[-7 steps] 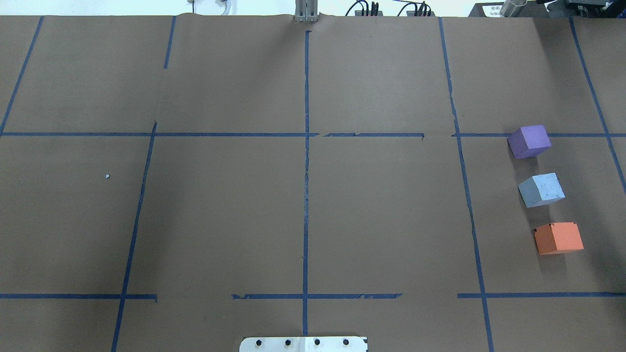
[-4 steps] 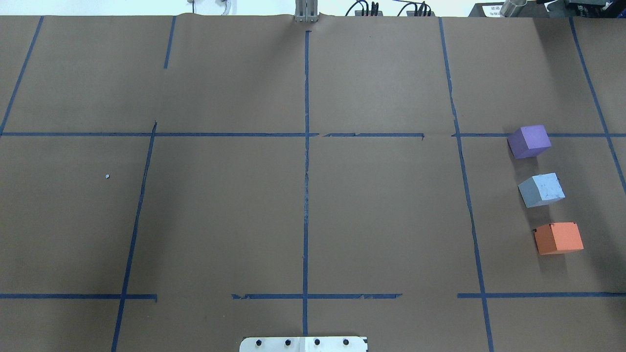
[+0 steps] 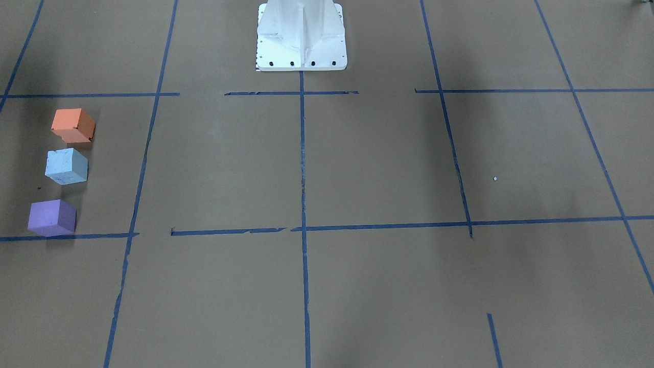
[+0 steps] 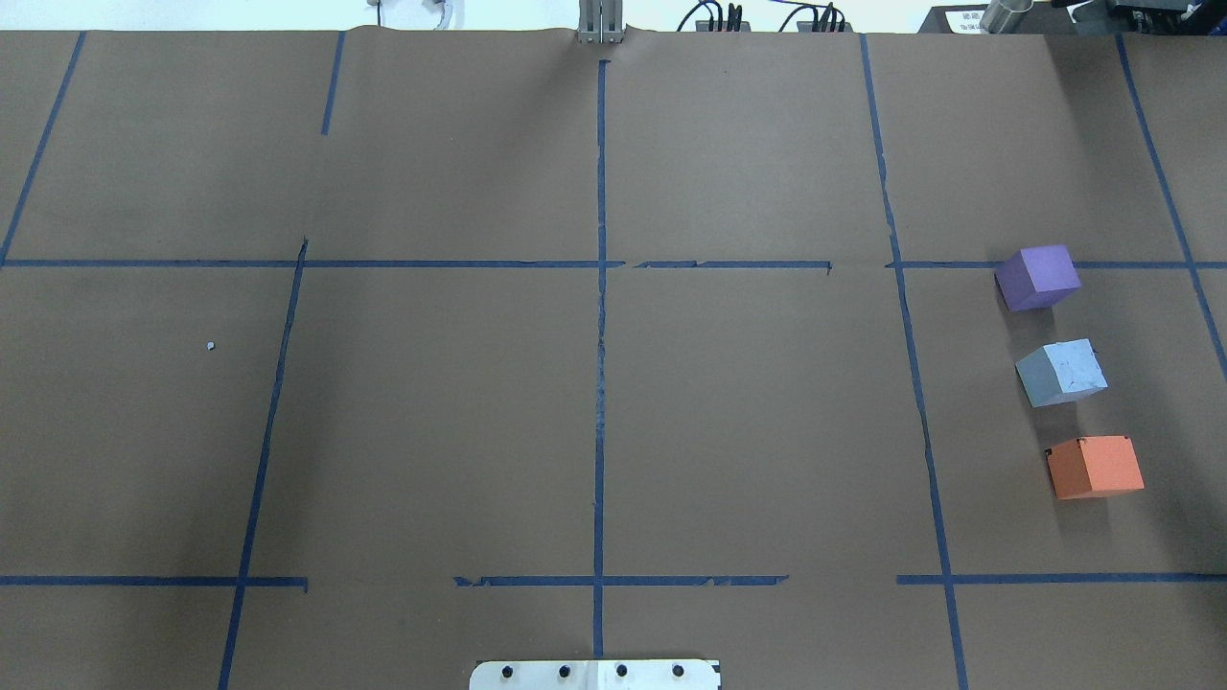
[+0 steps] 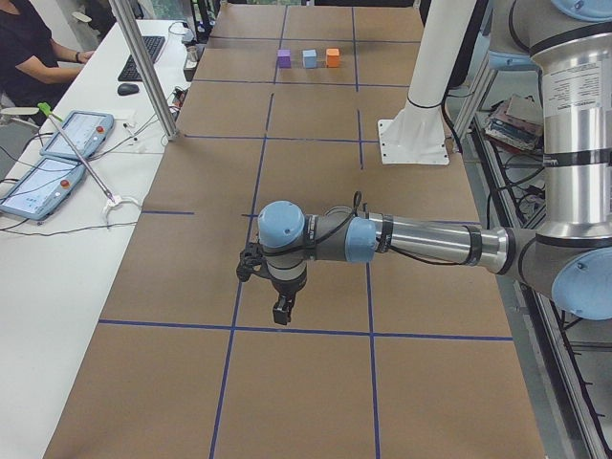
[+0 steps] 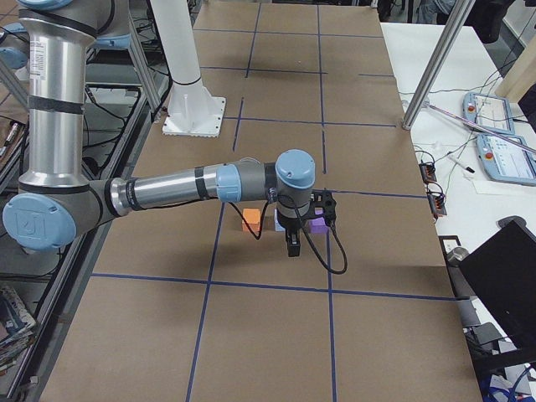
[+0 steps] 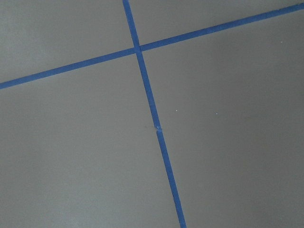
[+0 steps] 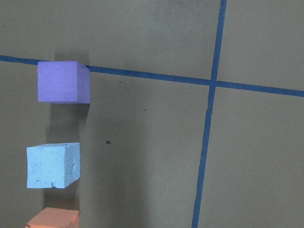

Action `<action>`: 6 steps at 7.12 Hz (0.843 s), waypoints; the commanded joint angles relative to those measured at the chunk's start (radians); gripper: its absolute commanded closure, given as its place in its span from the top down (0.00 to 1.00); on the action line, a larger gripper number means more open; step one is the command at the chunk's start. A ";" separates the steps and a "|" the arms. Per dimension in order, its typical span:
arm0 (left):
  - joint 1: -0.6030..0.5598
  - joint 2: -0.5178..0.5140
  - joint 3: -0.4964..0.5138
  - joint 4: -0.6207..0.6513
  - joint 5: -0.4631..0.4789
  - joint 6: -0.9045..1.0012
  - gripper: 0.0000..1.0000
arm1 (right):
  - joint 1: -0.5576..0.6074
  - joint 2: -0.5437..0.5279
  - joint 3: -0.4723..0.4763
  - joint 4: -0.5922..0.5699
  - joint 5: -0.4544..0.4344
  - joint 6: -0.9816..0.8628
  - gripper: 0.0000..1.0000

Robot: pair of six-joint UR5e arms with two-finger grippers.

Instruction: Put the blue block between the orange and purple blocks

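Note:
The blue block (image 4: 1061, 372) sits on the brown table between the purple block (image 4: 1038, 276) and the orange block (image 4: 1096, 467), in one row at the right side, each apart from the other. The same row shows in the front view: orange (image 3: 73, 125), blue (image 3: 66, 166), purple (image 3: 52, 217), and in the right wrist view: purple (image 8: 63, 81), blue (image 8: 53, 165), orange (image 8: 53, 219). My right gripper (image 6: 292, 244) hangs above the table beside the row. My left gripper (image 5: 280, 311) hangs over bare table far from the blocks. I cannot tell whether either is open or shut.
Blue tape lines (image 4: 600, 335) divide the table into squares. The robot's white base plate (image 4: 594, 675) stands at the near edge. A side table with tablets (image 5: 72, 134) and a seated operator (image 5: 29, 48) lies beyond the far edge.

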 commanded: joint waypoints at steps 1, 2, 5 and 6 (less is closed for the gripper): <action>0.000 -0.022 0.078 -0.004 0.002 0.007 1.00 | 0.000 -0.007 -0.001 0.002 0.002 -0.001 1.00; -0.002 -0.034 0.065 0.007 0.001 0.007 1.00 | 0.000 -0.007 0.001 -0.001 0.002 -0.001 1.00; -0.002 -0.059 0.048 0.013 0.001 0.004 1.00 | -0.008 -0.029 -0.010 0.002 -0.004 -0.004 1.00; -0.002 -0.059 0.042 0.012 -0.001 0.004 1.00 | -0.006 -0.033 -0.019 0.002 -0.008 -0.028 1.00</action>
